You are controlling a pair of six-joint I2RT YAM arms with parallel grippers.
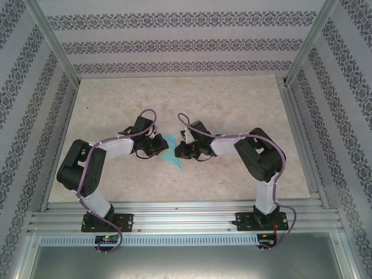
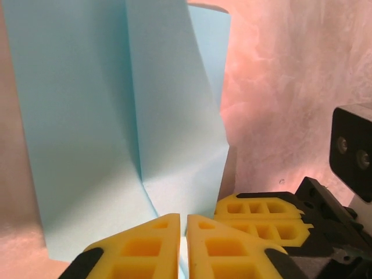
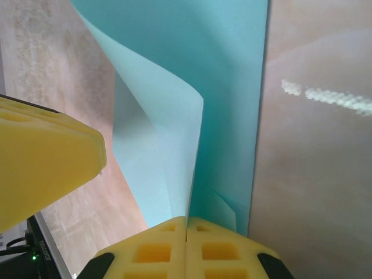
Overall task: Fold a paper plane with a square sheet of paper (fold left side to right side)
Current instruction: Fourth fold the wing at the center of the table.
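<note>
Top external view: the left gripper (image 1: 156, 145) and right gripper (image 1: 186, 150) meet at the centre of the marbled table (image 1: 232, 104), with the light-blue sheet of paper (image 1: 173, 143) between them, its point toward 6 o'clock. In the left wrist view, yellow pads (image 2: 145, 244) are closing on the creased sheet's near edge at 6 o'clock, the right gripper's fingers just beside at 4 o'clock. The right gripper's own pads (image 3: 221, 250) pinch a raised, curling fold.

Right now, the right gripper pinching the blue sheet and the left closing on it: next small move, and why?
Probably ease the left gripper toward the right gripper, laying the raised flap over. The right is shut and the left is closing on the light-blue paper sheet, which stands curled, not flat.
</note>
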